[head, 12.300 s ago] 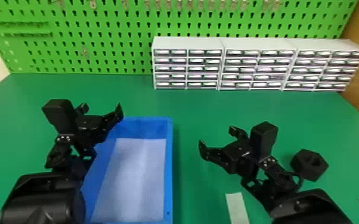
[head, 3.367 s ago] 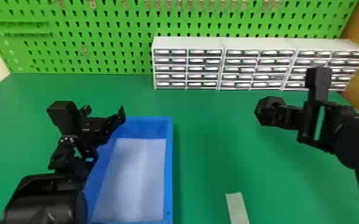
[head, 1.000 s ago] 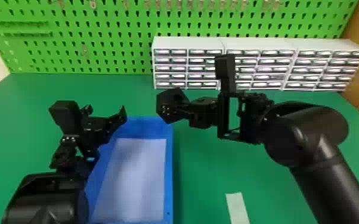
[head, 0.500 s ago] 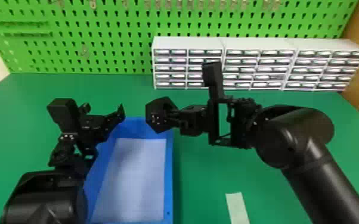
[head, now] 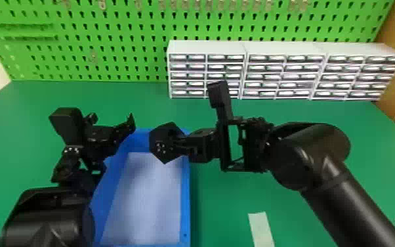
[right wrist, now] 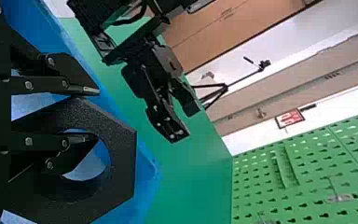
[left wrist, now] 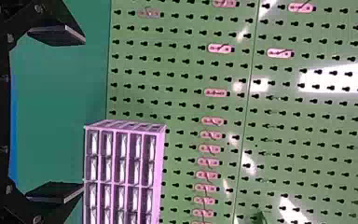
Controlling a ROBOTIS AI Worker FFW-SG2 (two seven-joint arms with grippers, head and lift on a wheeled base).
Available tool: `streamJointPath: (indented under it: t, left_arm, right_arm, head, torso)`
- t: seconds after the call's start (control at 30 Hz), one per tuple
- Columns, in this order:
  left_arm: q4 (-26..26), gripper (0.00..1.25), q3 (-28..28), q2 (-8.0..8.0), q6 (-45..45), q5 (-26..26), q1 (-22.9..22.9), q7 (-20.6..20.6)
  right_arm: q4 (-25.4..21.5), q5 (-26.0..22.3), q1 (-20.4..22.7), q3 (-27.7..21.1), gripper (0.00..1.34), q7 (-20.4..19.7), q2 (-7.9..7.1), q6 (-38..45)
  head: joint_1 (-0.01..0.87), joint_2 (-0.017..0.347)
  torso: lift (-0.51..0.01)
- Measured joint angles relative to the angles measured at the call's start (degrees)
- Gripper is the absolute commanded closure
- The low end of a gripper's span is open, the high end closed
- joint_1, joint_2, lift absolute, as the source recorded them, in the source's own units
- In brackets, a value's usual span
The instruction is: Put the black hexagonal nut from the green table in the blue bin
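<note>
Right gripper (right wrist: 97, 113), fingers nearly closed on black hexagonal nut (head: 164, 134), has swung it left over blue bin's (head: 185, 200) far end. Lowering looks next. Left gripper (left wrist: 83, 114) parked, wide open.

So the black hexagonal nut (right wrist: 123, 158) is pretty matt, with a fine grainy, kinda rough-looking skin. The blue bin (head: 185, 197) looks like smooth plastic with a bit of sheen. The surface (head: 223, 210) around the bin is smooth too. Behind the bin, the drawer units (head: 206, 46) look plastic, and the pegboard (left wrist: 182, 84) is glossy enough to throw white glare. The right arm (head: 318, 141) has a smooth shell, softly shiny.
</note>
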Motion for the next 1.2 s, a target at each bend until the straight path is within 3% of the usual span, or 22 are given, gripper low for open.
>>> streamJointPath:
  t: [0.53,0.87,1.2]
  left_arm:
    - [0.0,0.17,0.1,0.00,0.0,-0.2,-0.2,0.0]
    - [0.0,0.17,0.0,0.00,0.0,-0.2,-0.1,0.0]
    - [0.0,0.17,-0.1,0.00,0.0,-0.1,-0.1,0.0]
  right_arm:
    - [6.1,-1.7,-0.9,3.4,0.92,2.8,0.01,0.3]
    - [6.9,-1.8,-0.8,3.8,0.91,3.2,0.02,0.3]
    - [6.9,-1.8,-1.0,3.4,0.39,4.4,0.39,-0.4]
  head:
    - [0.686,0.051]
    - [0.686,0.051]
    - [0.686,0.051]
  torso:
    - [-0.097]
    - [-0.097]
    - [-0.097]
